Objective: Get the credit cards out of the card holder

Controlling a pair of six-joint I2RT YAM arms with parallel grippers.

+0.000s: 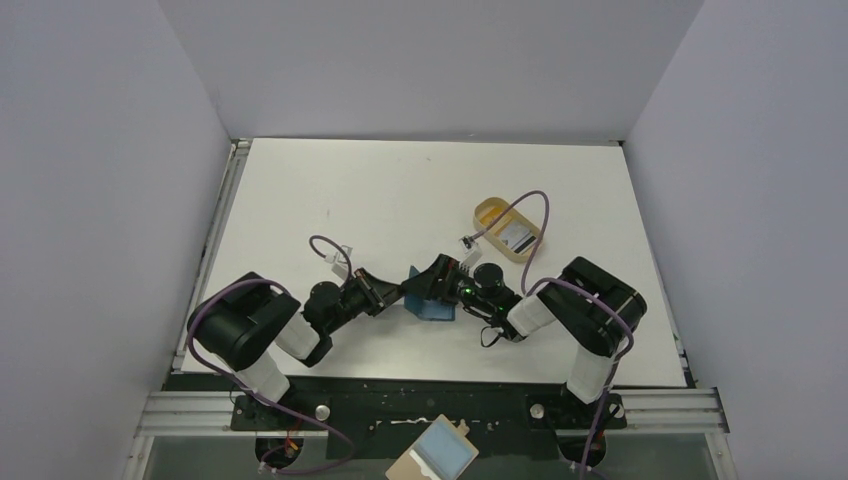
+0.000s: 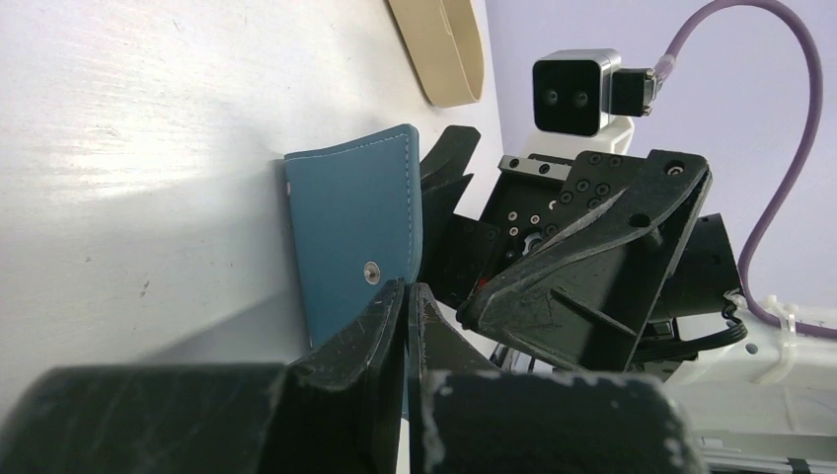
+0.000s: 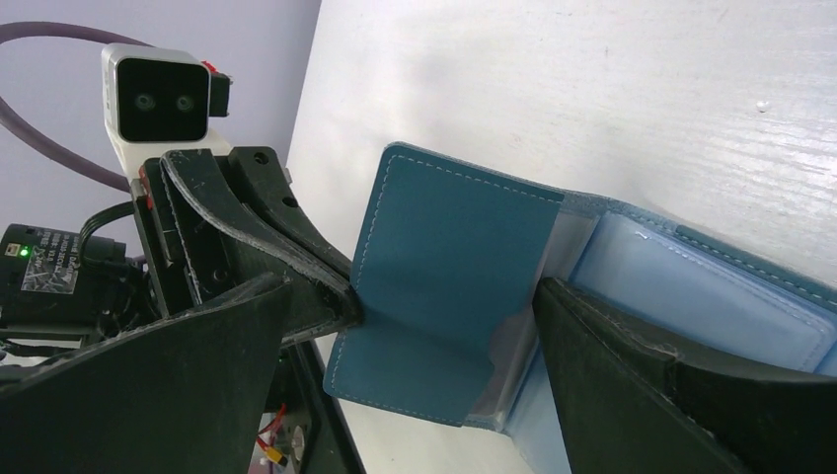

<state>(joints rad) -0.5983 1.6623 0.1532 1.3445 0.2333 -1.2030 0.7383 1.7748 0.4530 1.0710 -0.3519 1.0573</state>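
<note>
The teal card holder (image 1: 430, 303) lies open on the table between the two grippers. My left gripper (image 2: 408, 296) is shut on the edge of its raised outer flap (image 2: 355, 222), just below the snap. In the right wrist view the flap (image 3: 444, 267) stands up, and the lighter blue pockets (image 3: 691, 286) lie flat on the table. My right gripper (image 3: 415, 296) is open around the flap, its right finger (image 3: 632, 385) over the pocket side. No card shows plainly in the pockets. One pale card with dark markings (image 1: 516, 238) lies in the tan oval tray (image 1: 490, 212).
The tan oval tray also shows at the top of the left wrist view (image 2: 439, 49). A tan board with a light-blue rectangle (image 1: 440, 455) lies at the near edge, below the arm bases. Grey walls close in the table on three sides.
</note>
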